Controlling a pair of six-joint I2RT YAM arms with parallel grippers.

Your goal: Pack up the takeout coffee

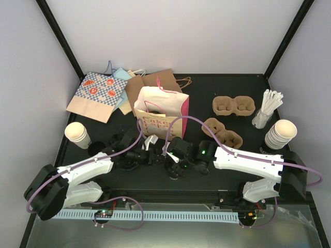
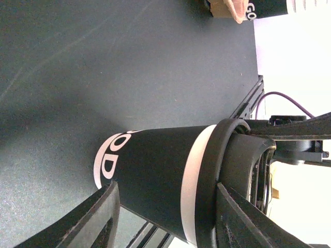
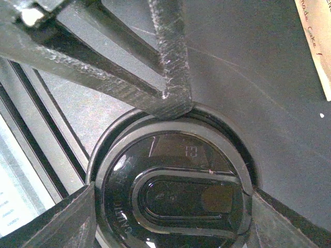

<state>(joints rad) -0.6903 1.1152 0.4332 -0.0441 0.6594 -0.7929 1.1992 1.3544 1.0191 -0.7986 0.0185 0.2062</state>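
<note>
A takeout coffee cup [image 2: 155, 170], black-printed with cream bands and a black lid [image 3: 176, 191], stands on the dark table. In the top view it is hidden under the two grippers at the table's middle. My right gripper [image 3: 173, 217] comes down from above, its fingers [image 3: 77, 217] against both sides of the lid's rim. My left gripper [image 2: 170, 222] is open beside the cup, one finger [image 2: 98, 217] low by the base and the other by the lid. A second printed cup [image 2: 266, 8] shows at the far edge of the left wrist view.
An open cream-and-pink paper bag [image 1: 160, 111] stands just behind the grippers. Flat bags [image 1: 98, 95] lie at the back left. Two cardboard carriers [image 1: 234, 106] [image 1: 223, 133] sit at the right, with stir sticks [image 1: 269, 108] and stacked lidless cups [image 1: 281, 133]; more cups [image 1: 77, 135] at the left.
</note>
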